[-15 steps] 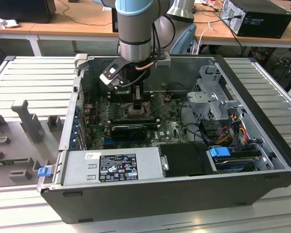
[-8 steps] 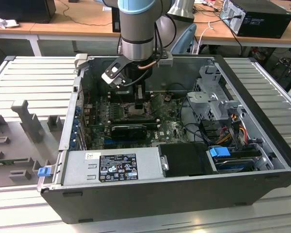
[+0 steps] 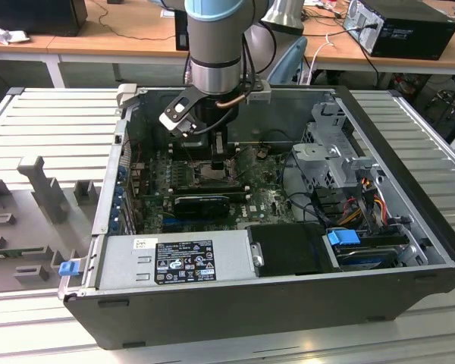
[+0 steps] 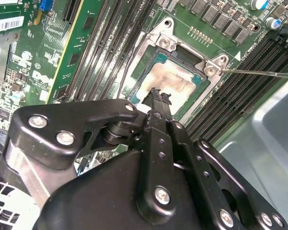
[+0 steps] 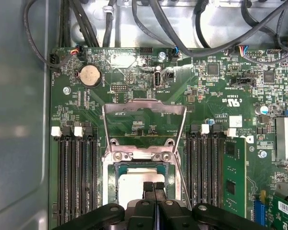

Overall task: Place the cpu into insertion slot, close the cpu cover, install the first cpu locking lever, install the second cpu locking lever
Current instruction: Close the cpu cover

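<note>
claw narrow, fingertips pressed together w/ nothing held, tips just above the cpu; cpu lies flat in the insertion slot on green mobo. cpu cover stands open, tilted back.

arm: grey tube, pale-blue cap | cable: black | fingers: black, silver screws

The pale silver cpu lies flat in the insertion slot. The cpu cover stands open, tilted back from the slot's edge.
</note>
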